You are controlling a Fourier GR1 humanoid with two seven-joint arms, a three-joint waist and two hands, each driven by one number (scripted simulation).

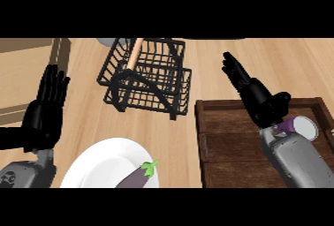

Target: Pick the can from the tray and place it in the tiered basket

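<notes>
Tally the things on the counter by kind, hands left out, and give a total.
Can: 1, lying in the tray, partly behind the right hand
Tray: 1, dark wood
Tiered basket: 1, black wire
Plate: 1, white
Eggplant: 1, on the plate
Box: 1, cardboard, at the left
Grey object: 1, behind the basket
Total: at least 7

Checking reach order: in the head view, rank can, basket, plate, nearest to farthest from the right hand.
From the right hand:
1. Can, in the tray, just right of the wrist.
2. Basket, on the counter to the hand's left.
3. Plate, at the lower left, with the eggplant.
</notes>
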